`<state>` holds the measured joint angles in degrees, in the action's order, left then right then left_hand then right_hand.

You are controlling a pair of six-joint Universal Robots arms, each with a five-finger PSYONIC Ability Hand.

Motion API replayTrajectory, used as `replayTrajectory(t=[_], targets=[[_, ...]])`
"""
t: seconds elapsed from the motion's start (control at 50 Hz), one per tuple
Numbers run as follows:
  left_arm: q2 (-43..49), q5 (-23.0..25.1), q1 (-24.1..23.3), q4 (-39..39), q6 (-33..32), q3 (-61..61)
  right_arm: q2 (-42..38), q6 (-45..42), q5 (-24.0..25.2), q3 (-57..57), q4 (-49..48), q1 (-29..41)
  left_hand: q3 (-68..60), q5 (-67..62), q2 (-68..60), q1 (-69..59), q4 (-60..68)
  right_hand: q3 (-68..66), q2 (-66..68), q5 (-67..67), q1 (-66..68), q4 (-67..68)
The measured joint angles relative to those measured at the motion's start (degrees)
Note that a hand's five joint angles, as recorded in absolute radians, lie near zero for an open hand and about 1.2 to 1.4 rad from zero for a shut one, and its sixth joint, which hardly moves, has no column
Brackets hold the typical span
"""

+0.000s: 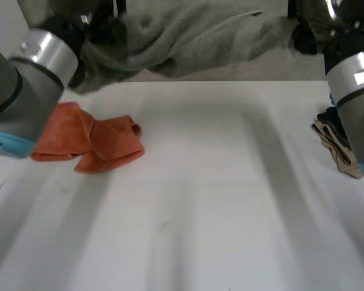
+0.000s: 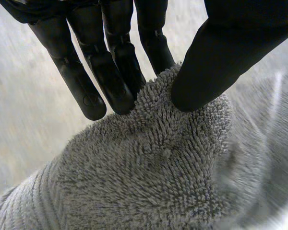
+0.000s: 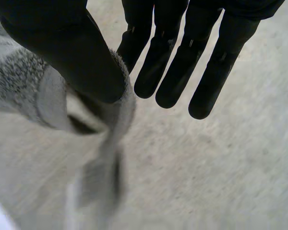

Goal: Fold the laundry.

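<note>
Two hands hold a grey towel (image 1: 194,33) aloft over the white table's (image 1: 218,200) far edge.
The left hand (image 2: 230,52) and right hand (image 3: 62,48) each pinch a thin bit between thumb and fingers; such shallow holds could slip, dropping it.

right hand (image 3: 182,57) | thumb pinches grey towel (image 3: 19,91) edge (other fingers straight)

Left hand (image 2: 110,72), right hand (image 3: 72,52): thumb-finger pinch.
</note>
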<state>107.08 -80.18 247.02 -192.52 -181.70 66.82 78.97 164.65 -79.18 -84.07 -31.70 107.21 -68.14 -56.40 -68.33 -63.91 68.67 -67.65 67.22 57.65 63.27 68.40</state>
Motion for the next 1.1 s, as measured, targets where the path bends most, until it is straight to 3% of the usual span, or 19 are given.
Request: replayTrajectory(t=[0.16, 0.34, 0.38, 0.44, 0.46, 0.48, 0.5, 0.52, 0.66, 0.74, 0.84, 0.98, 1.1], targets=[[3.2, 1.2, 2.0, 4.0, -0.4, 9.7, -1.9, 0.3, 3.9, -5.4, 7.5, -1.3, -0.2, 0.0, -0.1, -0.1, 0.0, 0.0, 0.0, 0.0, 0.0, 0.0], [5.4, 2.3, 2.7, 6.5, -2.3, 23.4, -7.2, -8.7, 8.1, -12.4, 20.6, -4.6, 0.1, 0.2, 0.3, 0.1, -0.4, 0.0, 0.0, 0.0, 0.0, 0.1], [4.7, 2.8, 2.8, 7.5, -2.7, 25.6, -7.1, -12.6, 8.3, -13.4, 24.5, -5.6, 10.9, 9.6, 11.9, 9.1, -11.4, 0.0, 0.0, 0.0, 0.0, 0.1], [2.7, 3.3, 3.5, 8.7, -3.0, 27.5, -6.3, -16.5, 8.4, -14.0, 29.1, -6.6, 35.9, 34.9, 36.5, 37.5, -37.0, 18.2, -18.8, -18.4, -17.4, -18.2], [1.4, 3.4, 3.9, 9.0, -3.0, 28.1, -5.6, -18.4, 8.5, -13.9, 32.2, -7.1, 45.0, 42.9, 45.5, 45.6, -45.2, 33.9, -34.9, -33.7, -33.3, -32.9], [0.2, 3.4, 4.3, 9.2, -3.0, 28.5, -5.1, -19.4, 8.4, -13.6, 34.1, -7.3, 45.0, 42.9, 45.5, 45.6, -45.2, 41.4, -43.5, -42.6, -41.3, -41.6], [-1.2, 3.5, 4.9, 9.4, -3.0, 28.9, -4.5, -20.2, 8.4, -13.1, 36.2, -7.4, 54.6, 52.6, 54.9, 52.9, -55.7, 51.0, -51.5, -51.5, -48.5, -51.6], [-1.8, 3.5, 5.2, 9.4, -3.0, 29.0, -4.2, -20.4, 8.4, -12.9, 37.1, -7.4, 56.2, 53.6, 56.3, 52.9, -57.0, 52.9, -53.1, -52.9, -49.5, -53.5], [-6.6, 3.1, 9.3, 9.1, -2.8, 31.7, -2.1, -18.5, 5.8, -8.9, 42.9, -6.2, 54.2, 52.2, 54.4, 50.2, -55.2, 56.0, -55.3, -55.0, -50.7, -56.8], [-7.4, 3.7, 12.8, 8.9, -3.7, 35.2, -2.0, -15.7, 3.5, -7.7, 43.4, -5.1, 38.3, 36.8, 38.5, 32.4, -39.0, 56.0, -55.3, -55.0, -50.7, -56.8], [-6.3, 7.5, 17.3, 8.5, -7.1, 39.8, -3.2, -14.3, 1.9, -7.9, 43.0, -3.4, 29.5, 27.8, 29.6, 24.6, -29.9, 56.0, -55.3, -55.0, -50.7, -56.8], [-0.5, 15.3, 19.4, 7.5, -12.7, 40.8, -4.4, -14.7, 1.7, -9.4, 41.9, -2.0, 36.1, 34.7, 36.4, 32.2, -36.9, 56.0, -55.3, -55.0, -50.7, -56.8], [6.5, 16.2, 16.7, 6.1, -15.2, 35.8, -4.2, -14.7, 2.0, -10.5, 40.6, -1.1, 42.1, 41.0, 42.3, 37.5, -43.2, 56.0, -55.3, -55.0, -50.7, -56.8]])
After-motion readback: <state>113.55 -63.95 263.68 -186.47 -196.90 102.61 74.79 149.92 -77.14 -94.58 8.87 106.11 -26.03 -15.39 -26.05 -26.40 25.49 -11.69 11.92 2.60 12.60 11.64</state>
